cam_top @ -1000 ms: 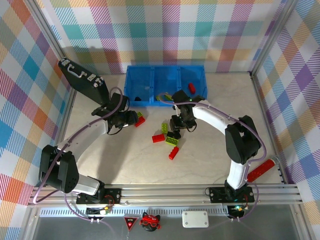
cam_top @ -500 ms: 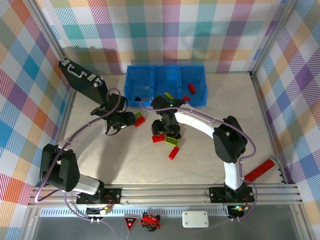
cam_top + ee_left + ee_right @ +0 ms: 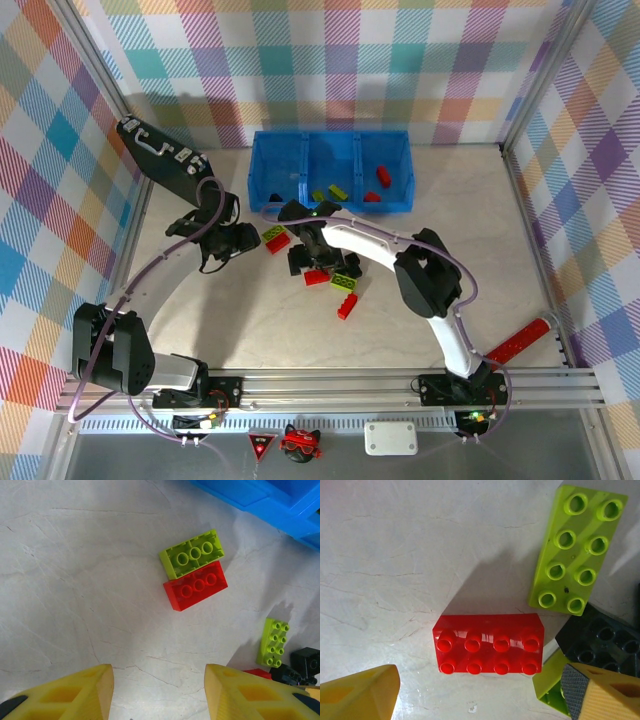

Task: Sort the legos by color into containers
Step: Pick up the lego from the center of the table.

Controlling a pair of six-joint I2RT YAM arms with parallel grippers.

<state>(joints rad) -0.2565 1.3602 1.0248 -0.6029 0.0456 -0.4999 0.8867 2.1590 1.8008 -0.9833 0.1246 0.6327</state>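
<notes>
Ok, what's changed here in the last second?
The right end effector swung left from the bins to hover over a red brick, opening on the way. The left end effector backed off slightly to the left. Bins, case and the other loose bricks stayed put.
</notes>
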